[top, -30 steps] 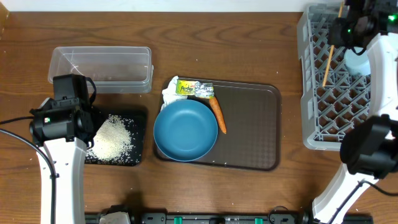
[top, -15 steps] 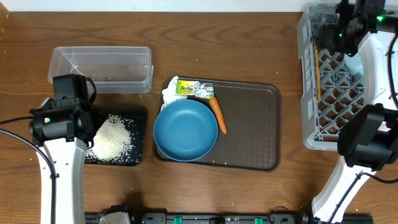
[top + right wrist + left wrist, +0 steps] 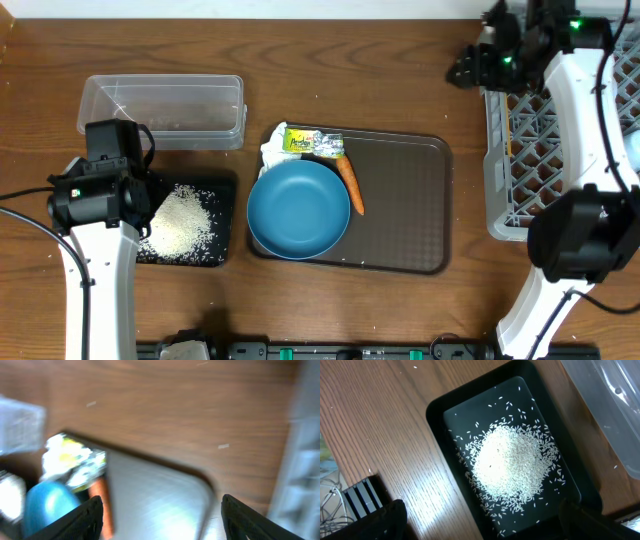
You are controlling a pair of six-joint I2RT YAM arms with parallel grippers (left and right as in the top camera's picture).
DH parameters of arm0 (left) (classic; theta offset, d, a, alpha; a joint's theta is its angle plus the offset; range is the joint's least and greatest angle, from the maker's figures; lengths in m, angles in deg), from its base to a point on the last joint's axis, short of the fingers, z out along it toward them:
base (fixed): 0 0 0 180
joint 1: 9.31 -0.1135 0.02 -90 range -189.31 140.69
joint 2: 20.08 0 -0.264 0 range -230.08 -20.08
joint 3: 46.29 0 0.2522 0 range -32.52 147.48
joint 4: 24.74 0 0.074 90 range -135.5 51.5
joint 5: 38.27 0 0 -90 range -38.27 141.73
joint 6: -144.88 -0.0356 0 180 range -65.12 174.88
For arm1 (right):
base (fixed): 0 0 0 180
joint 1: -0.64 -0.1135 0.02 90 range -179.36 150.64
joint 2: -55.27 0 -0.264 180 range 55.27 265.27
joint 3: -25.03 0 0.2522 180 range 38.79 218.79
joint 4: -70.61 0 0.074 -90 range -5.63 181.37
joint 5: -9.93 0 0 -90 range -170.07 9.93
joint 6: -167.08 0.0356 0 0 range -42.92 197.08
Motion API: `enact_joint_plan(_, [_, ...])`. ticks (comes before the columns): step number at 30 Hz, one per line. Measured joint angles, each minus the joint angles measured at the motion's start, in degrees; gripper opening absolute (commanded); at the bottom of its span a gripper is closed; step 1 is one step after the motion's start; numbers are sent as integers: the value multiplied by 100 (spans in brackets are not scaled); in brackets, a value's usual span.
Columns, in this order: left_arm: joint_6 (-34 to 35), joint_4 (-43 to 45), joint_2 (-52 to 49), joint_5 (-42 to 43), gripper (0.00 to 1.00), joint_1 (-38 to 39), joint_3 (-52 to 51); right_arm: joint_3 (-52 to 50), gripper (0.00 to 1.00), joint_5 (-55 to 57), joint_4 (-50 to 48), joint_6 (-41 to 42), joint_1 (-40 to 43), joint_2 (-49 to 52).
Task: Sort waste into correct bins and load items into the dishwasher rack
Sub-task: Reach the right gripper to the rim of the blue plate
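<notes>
Brown wooden tabletop runs across the frame. At upper left the clear tub [image 3: 162, 110] looks empty, likely waiting for the dry waste. Below it the left gripper [image 3: 485, 525] hovers over the black tray [image 3: 226, 190], fingers spread wide and empty, above the heaped rice [image 3: 180, 222]. In the centre, the brown tray [image 3: 400, 220] carries the tissue [image 3: 270, 155], wrapper [image 3: 312, 143], blue plate-bowl [image 3: 298, 208] and carrot [image 3: 350, 185], all unsorted. At upper right the right gripper [image 3: 470, 68], fingers parted on nothing, faces that tray beside the rack [image 3: 530, 150], seemingly positioned for another pick.
</notes>
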Motion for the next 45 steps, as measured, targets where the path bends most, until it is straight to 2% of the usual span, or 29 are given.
enact_joint_plan(1, [0, 0, 0, 0, 99, 0, 0, 2, 79, -103, 76, 55, -105, -57])
enact_joint_plan(3, [0, 0, 0, 0, 99, 0, 0, -4, 99, -227, 142, 164, -396, -107])
enact_joint_plan(14, [0, 0, 0, 0, 99, 0, 0, -643, 99, 13, -455, 568, -2470, -116])
enact_joint_plan(24, [0, -2, 0, 0, 99, 0, 0, -651, 99, 1086, -575, 887, -3635, -116])
enact_joint_plan(32, [0, 0, 0, 0, 99, 0, 0, -651, 99, 1797, -321, 1272, -3591, -116])
enact_joint_plan(45, [0, 0, 0, 0, 99, 0, 0, -667, 99, 1283, 50, 1353, -3622, -116])
